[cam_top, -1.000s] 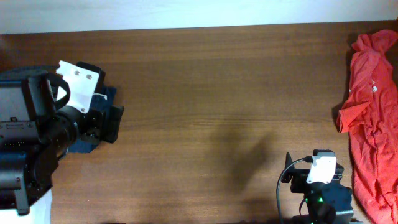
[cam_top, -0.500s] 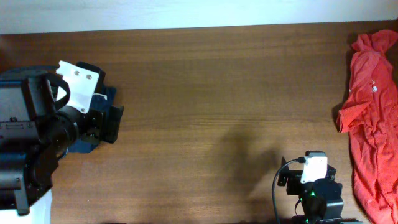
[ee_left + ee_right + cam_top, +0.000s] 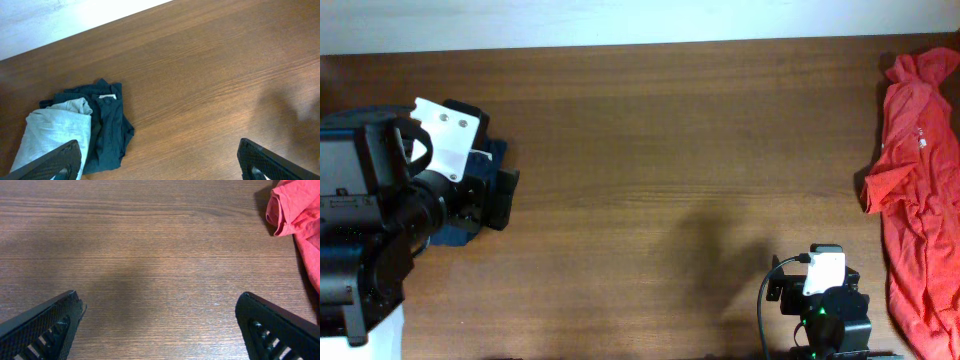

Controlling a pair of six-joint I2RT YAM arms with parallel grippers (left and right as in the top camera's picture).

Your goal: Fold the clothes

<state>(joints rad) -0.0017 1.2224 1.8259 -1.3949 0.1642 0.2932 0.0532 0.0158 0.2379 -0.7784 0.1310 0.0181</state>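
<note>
Pale grey-blue T-shirt is lying bunched against the dark navy garment, partly overlapping it on the tabletop, and the left end effector is hanging near that navy garment, spread wide, gripping nothing. The right end effector is sitting well apart from the navy garment, likewise spread and empty, with the red-orange garment lying farther off again. Folding is looking not yet begun: the step in hand is reaching for the T-shirt, and the next move is calling for pinching the pale cloth alone, lifting it clear of the navy garment, spreading it flat.
</note>
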